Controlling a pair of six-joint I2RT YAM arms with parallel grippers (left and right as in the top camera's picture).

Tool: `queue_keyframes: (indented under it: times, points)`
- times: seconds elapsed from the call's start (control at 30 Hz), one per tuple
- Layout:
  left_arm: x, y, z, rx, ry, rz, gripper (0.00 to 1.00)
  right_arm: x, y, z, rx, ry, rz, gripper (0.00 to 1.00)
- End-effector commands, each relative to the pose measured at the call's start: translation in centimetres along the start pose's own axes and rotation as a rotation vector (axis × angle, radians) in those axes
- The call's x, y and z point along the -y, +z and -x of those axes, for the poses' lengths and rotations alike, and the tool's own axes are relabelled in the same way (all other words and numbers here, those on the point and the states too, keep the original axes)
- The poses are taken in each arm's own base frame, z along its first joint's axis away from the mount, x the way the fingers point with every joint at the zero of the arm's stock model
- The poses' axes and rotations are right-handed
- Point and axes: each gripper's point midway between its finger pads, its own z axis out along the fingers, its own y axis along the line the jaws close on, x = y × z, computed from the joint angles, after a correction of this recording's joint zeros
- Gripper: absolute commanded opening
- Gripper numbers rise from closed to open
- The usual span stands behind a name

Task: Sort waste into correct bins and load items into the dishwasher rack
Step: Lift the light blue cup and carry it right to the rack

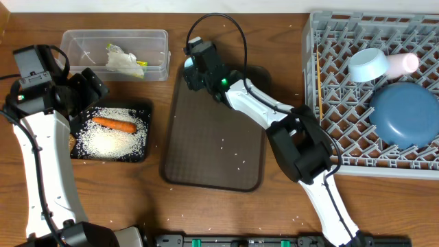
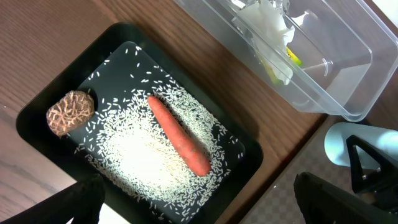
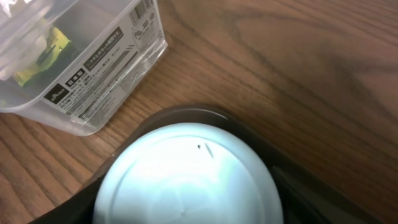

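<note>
The black tray (image 1: 144, 110) holds the orange carrot (image 1: 114, 124), white rice (image 1: 113, 140) and the brown lump (image 2: 69, 112). My left gripper (image 2: 199, 211) hangs open and empty above this tray (image 2: 37, 109). The clear tub (image 1: 75, 42) holds the crumpled tissue (image 1: 122, 62) and yellow-green wrapper (image 2: 292, 59). My right gripper (image 1: 195, 65) is closing around the upside-down light-blue cup (image 3: 186, 177) at the brown serving tray's far left corner. The grey rack (image 1: 329, 89) holds the light-blue bowl (image 1: 367, 64), a small pale cup (image 1: 403, 63) and the dark-blue plate (image 1: 405, 113). The chopsticks lie along the rack's left side.
The brown serving tray (image 1: 212, 137) lies in the middle with a few loose rice grains on it. More grains lie on the wooden table near its front edge. The tub (image 3: 106, 68) stands close to the left of the cup.
</note>
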Motion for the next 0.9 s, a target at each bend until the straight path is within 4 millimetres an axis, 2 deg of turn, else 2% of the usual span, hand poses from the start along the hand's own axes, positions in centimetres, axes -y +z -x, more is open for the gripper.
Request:
queue_keyframes:
  times: [0.0, 0.1, 0.2, 0.37, 0.47, 0.57, 0.67, 0.7, 0.73, 0.77, 0.87]
  points:
    - [0.0, -0.6, 0.6, 0.023, -0.007, -0.002, 0.98, 0.2, -0.3, 1.3, 0.027, 0.0, -0.018, 0.64]
    - [0.0, -0.6, 0.6, 0.023, -0.007, -0.001, 0.98, 0.6, -0.9, 2.4, 0.036, 0.012, -0.023, 0.6]
    - [0.0, -0.6, 0.6, 0.023, -0.007, -0.002, 0.98, 1.7, -2.2, 4.3, 0.057, 0.055, -0.034, 0.49]
    - [0.0, -0.6, 0.6, 0.023, -0.007, -0.002, 0.98, 4.4, -4.7, 7.4, 0.092, 0.106, -0.066, 0.51]
    - [0.0, -0.6, 0.6, 0.023, -0.007, -0.002, 0.98, 7.3, -7.3, 9.4, 0.119, 0.135, -0.102, 0.51]
    - [0.0, -0.6, 0.6, 0.023, -0.007, -0.002, 0.98, 11.6, -10.8, 11.6, 0.161, 0.175, -0.174, 0.54]
    - [0.0, -0.6, 0.6, 0.023, -0.007, -0.002, 0.98, 17.2, -15.1, 13.3, 0.203, 0.225, -0.29, 0.54]
    - [0.0, -0.6, 0.6, 0.023, -0.007, -0.002, 0.98, 20.3, -17.5, 13.7, 0.218, 0.254, -0.353, 0.54]
    - [0.0, -0.6, 0.6, 0.023, -0.007, -0.002, 0.98, 21.6, -18.6, 13.8, 0.223, 0.267, -0.379, 0.54]
    - [0.0, -0.6, 0.6, 0.023, -0.008, -0.002, 0.98, 24.2, -20.6, 13.8, 0.229, 0.292, -0.431, 0.54]
    - [0.0, -0.6, 0.6, 0.023, -0.007, -0.002, 0.98, 30.0, -25.2, 13.1, 0.238, 0.347, -0.531, 0.54]
